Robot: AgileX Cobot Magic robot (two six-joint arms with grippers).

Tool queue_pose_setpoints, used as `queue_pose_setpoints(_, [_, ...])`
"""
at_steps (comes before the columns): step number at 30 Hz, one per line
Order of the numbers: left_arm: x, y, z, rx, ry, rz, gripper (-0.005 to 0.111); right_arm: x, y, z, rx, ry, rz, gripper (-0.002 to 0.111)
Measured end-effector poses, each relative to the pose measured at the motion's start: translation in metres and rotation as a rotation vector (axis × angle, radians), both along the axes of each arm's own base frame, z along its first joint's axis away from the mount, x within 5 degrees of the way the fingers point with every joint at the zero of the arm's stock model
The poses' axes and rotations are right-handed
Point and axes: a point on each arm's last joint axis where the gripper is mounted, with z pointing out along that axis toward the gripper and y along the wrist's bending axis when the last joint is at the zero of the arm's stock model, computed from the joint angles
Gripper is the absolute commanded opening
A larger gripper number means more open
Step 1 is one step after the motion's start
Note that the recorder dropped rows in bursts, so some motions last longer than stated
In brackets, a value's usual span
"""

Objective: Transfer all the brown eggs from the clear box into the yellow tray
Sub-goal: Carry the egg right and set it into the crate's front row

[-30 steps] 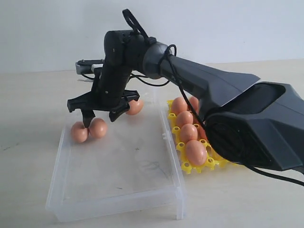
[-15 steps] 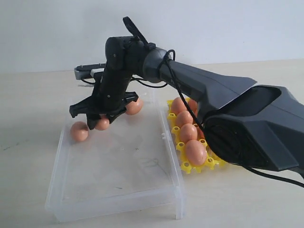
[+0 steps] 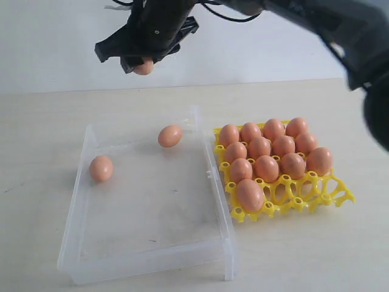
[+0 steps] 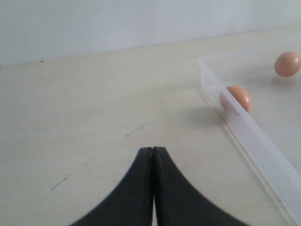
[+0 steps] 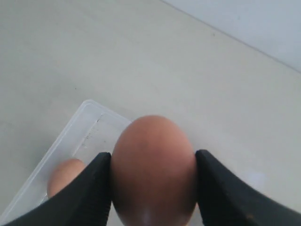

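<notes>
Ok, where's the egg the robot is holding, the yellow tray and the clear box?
held egg (image 5: pixel 153 172): right wrist view, middle of its shell
yellow tray (image 3: pixel 290 205): exterior view, bare front rim
clear box (image 3: pixel 146 258): exterior view, near wall

Exterior camera: I look from the clear box's (image 3: pixel 152 213) short front side, slightly above, facing the back wall (image 3: pixel 48 48); the whole box is in frame.

Left wrist camera: low over the table (image 4: pixel 94 117), just outside the box's side wall, close.

Both catch the wall-side egg (image 3: pixel 101 168) (image 4: pixel 235 98) and the far egg (image 3: pixel 170 135) (image 4: pixel 287 63).

Right wrist camera: high above a box corner (image 5: pixel 89 127), looking down. A gripped brown egg (image 5: pixel 153 172) fills my near field.
</notes>
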Motion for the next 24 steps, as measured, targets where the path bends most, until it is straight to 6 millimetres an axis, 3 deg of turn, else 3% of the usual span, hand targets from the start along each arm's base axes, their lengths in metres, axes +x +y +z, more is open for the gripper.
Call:
queue_pose_setpoints(3, [0.0, 0.0, 0.0, 0.0, 0.0, 0.0, 0.0, -0.019, -0.017, 0.006, 0.031, -0.068, -0.003, 0.0])
queue_pose_setpoints(5, [0.0, 0.0, 0.0, 0.0, 0.0, 0.0, 0.0, -0.037, -0.031, -0.002, 0.051, -0.103, -0.001, 0.0])
queue_pose_setpoints(9, [0.0, 0.0, 0.0, 0.0, 0.0, 0.0, 0.0, -0.075, -0.075, -0.007, 0.13, -0.233, -0.018, 0.0])
queue_pose_setpoints(16, [0.0, 0.0, 0.0, 0.0, 0.0, 0.0, 0.0, -0.131, -0.157, -0.055, 0.137, -0.3, -0.091, 0.0])
queue_pose_setpoints(24, [0.0, 0.0, 0.0, 0.0, 0.0, 0.0, 0.0, -0.178, -0.206, -0.099, 0.088, -0.405, -0.075, 0.0])
